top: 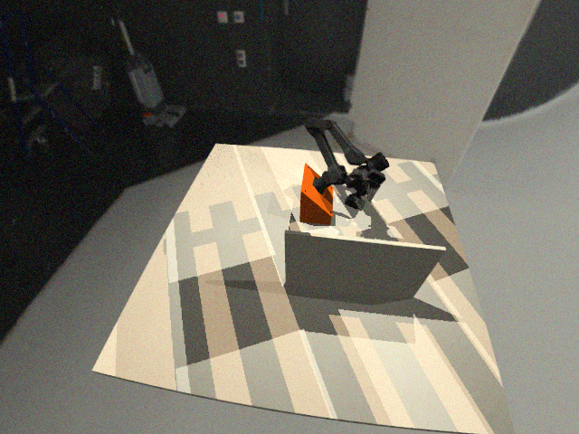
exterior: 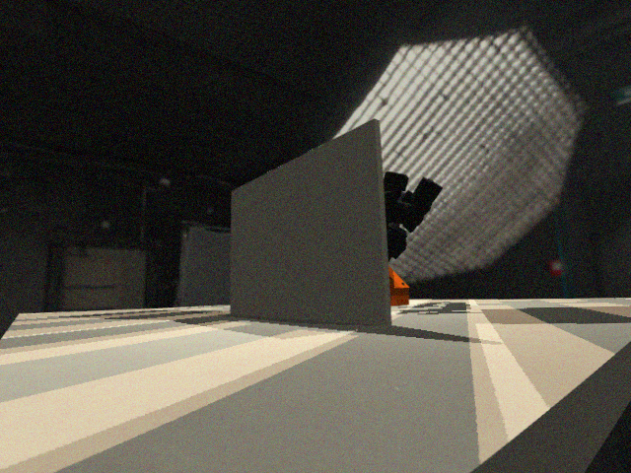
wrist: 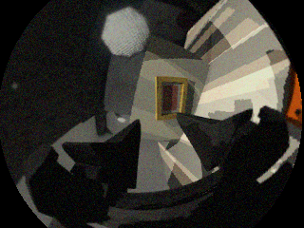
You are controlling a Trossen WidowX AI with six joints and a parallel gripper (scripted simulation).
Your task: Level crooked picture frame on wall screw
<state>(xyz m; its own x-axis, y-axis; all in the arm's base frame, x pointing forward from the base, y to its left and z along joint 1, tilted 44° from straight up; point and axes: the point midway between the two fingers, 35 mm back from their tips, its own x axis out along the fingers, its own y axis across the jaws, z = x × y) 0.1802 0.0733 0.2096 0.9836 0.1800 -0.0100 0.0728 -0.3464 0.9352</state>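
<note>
The picture frame (wrist: 171,97) has a gold border around a dark red picture. It shows only in the wrist view, hanging on the face of the grey wall panel (wrist: 147,79) (top: 355,270) (exterior: 311,234). The top and exterior views see the panel from behind, so the frame and the screw are hidden there. My gripper (wrist: 159,118) (top: 353,201) is open and empty. It is held back from the wall, and the frame shows beyond the gap between the two dark fingers, not touched by them. How far the frame tilts is hard to tell from this rotated view.
An orange wedge-shaped block (top: 315,198) (exterior: 398,293) (wrist: 294,98) stands beside the arm, behind the wall panel. The panel stands on a striped beige and grey mat (top: 242,336). A tall pale board (top: 421,70) rises behind the arm.
</note>
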